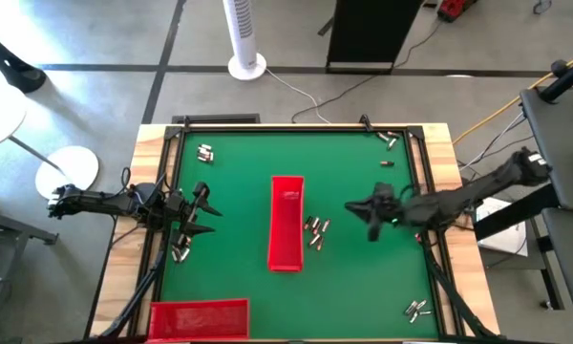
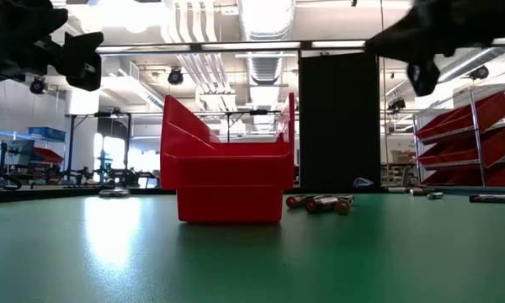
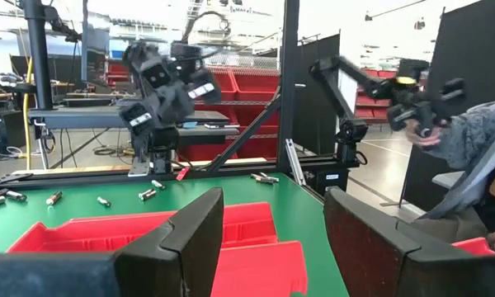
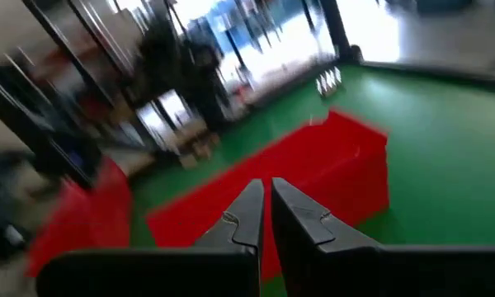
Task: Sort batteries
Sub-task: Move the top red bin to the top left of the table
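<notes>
the right gripper [image 1: 371,218] was held pressed together, apparently empty; it needed spreading above the batteries [image 1: 315,230] first.

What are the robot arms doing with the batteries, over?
Left tool open, empty. Right tool shut, empty, beside battery cluster. Red tray between the arms.

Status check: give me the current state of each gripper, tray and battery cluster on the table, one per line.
left gripper: fingers open, empty, at the table's left side.
right gripper: fingers shut, empty, right of the centre tray.
centre red tray: upright mid-table; contents cannot be seen.
second red tray: at the near-left edge.
batteries beside the centre tray: loose on the mat.
batteries near the left gripper: loose.
batteries at the far-right corner: loose.
</notes>
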Robot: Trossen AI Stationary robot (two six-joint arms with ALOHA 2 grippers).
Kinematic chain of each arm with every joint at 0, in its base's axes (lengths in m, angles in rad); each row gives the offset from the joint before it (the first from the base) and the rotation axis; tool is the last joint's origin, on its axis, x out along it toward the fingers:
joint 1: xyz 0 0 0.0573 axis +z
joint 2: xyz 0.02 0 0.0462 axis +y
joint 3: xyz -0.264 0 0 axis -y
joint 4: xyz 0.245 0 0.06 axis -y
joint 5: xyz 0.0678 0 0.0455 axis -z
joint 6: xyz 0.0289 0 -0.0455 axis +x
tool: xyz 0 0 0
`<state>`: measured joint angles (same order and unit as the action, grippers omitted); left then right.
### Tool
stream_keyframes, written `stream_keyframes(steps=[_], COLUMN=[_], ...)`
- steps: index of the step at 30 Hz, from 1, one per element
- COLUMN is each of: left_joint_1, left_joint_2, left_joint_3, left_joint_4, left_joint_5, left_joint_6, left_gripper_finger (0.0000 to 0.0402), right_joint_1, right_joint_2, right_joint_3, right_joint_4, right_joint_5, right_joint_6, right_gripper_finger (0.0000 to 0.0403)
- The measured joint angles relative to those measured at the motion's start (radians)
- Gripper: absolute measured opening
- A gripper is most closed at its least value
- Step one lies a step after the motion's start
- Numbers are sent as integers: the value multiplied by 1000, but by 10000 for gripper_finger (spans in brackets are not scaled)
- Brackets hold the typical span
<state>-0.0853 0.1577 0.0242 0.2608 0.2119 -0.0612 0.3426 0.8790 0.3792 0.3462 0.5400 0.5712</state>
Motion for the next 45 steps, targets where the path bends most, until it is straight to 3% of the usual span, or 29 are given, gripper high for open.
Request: stream_keyframes(steps=[7, 12, 17, 24, 32, 45], left_joint_1=[0, 0, 0, 0, 0, 0], left_joint_2=[0, 0, 0, 0, 0, 0], left_joint_3=[0, 0, 0, 0, 0, 0], left_joint_4=[0, 0, 0, 0, 0, -1], left_joint_5=[0, 0, 0, -2, -3, -3], left_joint_6=[0, 0, 0, 0, 0, 0], left_gripper_finger=[189, 189, 189, 189, 189, 189], right_joint_1=[0, -16, -50, -71, -52, -47], right_joint_2=[354, 508, 587, 603, 529, 290], right_joint_3=[312, 523, 688, 828, 777, 436], right_joint_4=[-237, -436, -631, -825, -861, -791], right_joint_5=[-20, -76, -48, 172, 347, 347], right_joint_6=[148, 216, 195, 33, -124, -67], right_gripper_finger=[18, 28, 83, 178, 236, 252])
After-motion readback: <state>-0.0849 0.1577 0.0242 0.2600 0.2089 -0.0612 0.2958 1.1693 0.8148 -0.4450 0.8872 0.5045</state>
